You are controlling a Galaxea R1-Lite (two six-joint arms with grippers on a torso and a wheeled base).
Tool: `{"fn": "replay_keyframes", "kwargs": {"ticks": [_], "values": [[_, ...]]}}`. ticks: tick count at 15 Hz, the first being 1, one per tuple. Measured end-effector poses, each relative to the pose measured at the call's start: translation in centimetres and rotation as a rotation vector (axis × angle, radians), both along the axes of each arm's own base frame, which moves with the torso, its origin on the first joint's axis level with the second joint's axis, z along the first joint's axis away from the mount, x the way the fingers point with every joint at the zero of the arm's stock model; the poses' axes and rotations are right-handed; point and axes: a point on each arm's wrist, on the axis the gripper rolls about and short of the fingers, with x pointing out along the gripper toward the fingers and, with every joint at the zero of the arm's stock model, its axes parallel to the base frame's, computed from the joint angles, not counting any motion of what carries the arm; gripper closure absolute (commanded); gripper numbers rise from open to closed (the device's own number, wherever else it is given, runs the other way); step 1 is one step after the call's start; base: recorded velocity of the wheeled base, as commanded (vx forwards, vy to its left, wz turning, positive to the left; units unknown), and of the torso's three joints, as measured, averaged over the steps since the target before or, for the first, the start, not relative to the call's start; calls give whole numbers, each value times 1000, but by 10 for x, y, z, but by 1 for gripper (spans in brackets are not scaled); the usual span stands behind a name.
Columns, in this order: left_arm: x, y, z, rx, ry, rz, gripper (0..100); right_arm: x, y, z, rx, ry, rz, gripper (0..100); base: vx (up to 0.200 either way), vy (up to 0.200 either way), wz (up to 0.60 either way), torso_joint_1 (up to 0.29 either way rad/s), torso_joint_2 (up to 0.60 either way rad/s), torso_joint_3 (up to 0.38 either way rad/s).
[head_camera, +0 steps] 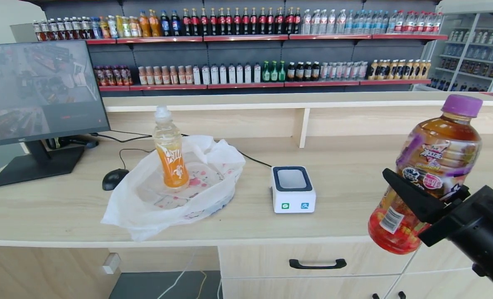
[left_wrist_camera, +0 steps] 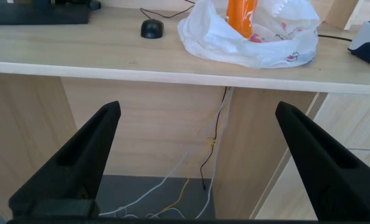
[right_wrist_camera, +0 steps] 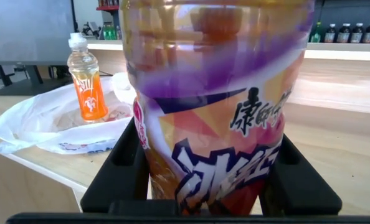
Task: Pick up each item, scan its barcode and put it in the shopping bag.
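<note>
Bottles: two. One has a purple cap, the other a white cap.
Purple-capped bottle [head_camera: 431, 174]: up in the air at the robot's right, clear of the tabletop [head_camera: 346, 174] and well right of the scanner. It leans slightly, cap uppermost, and a barcode label [head_camera: 391, 219] shows near its base.
Right hand [head_camera: 427, 191]: clamped on the purple-capped bottle at its lower half, one finger on each side of the label.
White-capped bottle [head_camera: 170, 149]: orange drink, standing upright inside the shopping bag.
Shopping bag [head_camera: 146, 203]: one, white thin plastic, lying open and spread flat on the tabletop between the mouse and the scanner.
Scanner [head_camera: 292, 189]: one small white box with a dark-framed window facing up, just right of the bag and apart from it.
Left hand [left_wrist_camera: 197, 109]: fingers spread wide with nothing between them, low in front of the tabletop's front edge, below the bag.
Monitor [head_camera: 38, 91]: one, at the far left of the tabletop.
Mouse [head_camera: 114, 178]: one, black, beside the bag's left side.
Shelves [head_camera: 246, 38]: two rows of drink bottles behind the tabletop.
</note>
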Motion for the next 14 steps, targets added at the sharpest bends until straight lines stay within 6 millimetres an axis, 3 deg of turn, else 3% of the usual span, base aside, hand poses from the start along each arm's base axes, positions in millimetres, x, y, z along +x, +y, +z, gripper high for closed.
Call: {"fn": "replay_keyframes", "kwargs": {"ticks": [8, 14], "values": [[0, 0, 0, -1, 1, -1, 0, 5, 3, 1, -32, -17, 1, 100, 0, 0, 0, 0, 0, 0], [0, 0, 0, 0, 0, 0, 0, 42, 2, 0, -275, -131, 24, 100, 0, 0, 0, 0, 0, 0]]}}
